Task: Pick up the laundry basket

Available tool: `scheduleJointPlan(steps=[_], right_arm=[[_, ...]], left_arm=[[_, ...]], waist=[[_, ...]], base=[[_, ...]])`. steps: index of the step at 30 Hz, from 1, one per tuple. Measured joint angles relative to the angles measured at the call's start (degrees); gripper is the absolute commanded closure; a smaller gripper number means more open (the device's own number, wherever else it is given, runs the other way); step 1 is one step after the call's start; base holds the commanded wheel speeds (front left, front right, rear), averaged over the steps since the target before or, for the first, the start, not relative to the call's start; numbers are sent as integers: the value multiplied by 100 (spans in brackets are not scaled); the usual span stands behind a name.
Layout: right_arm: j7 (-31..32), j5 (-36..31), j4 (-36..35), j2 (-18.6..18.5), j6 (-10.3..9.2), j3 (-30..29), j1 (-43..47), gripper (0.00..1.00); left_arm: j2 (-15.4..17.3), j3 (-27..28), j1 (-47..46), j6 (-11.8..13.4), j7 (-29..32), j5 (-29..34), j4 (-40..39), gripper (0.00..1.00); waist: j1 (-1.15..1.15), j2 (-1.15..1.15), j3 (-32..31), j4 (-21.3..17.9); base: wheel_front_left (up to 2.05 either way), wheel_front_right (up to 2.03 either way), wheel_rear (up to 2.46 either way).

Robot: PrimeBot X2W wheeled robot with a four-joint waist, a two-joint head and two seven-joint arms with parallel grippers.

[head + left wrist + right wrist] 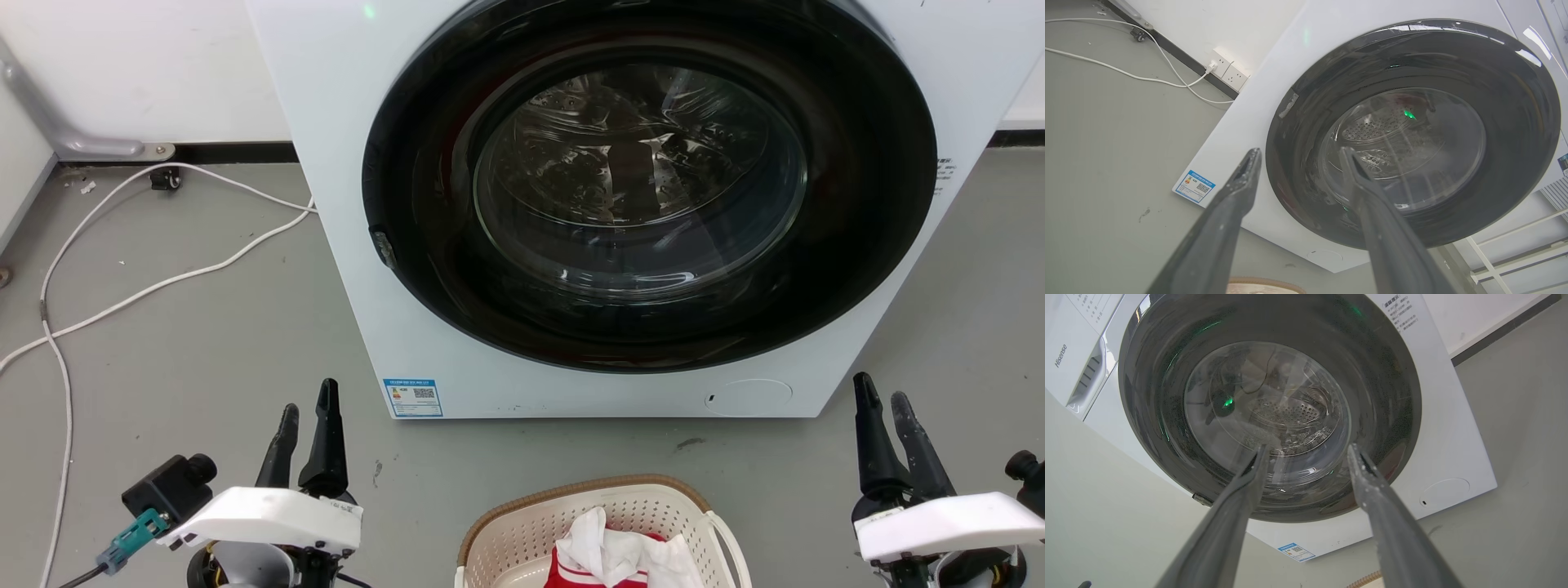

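The cream-white perforated plastic laundry basket [522,531] with brown woven-look rim sits on the grey floor [204,327] before the white front-loading washing machine [343,204], seemingly untouched, though partly cropped. The left gripper [309,400] and right gripper [880,390], both spread and empty, hang before the machine; grasping and lifting remain.

- I see the laundry basket [588,485] upright on the floor [245,327], near edge, centre.
- Cream perforated walls, brown woven-look rim; white and red cloth [608,551] lies inside.
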Motion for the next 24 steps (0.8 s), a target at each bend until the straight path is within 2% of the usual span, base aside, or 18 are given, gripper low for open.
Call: scheduleJointPlan(steps=[24], right_arm=[[-387, -1685, -241, -1, 1, -2, 164, 0]], left_arm=[[7, -266, 87, 202, -397, 1731, -153, 0]], waist=[[0, 0, 12, 5]], base=[[0, 0, 0]])
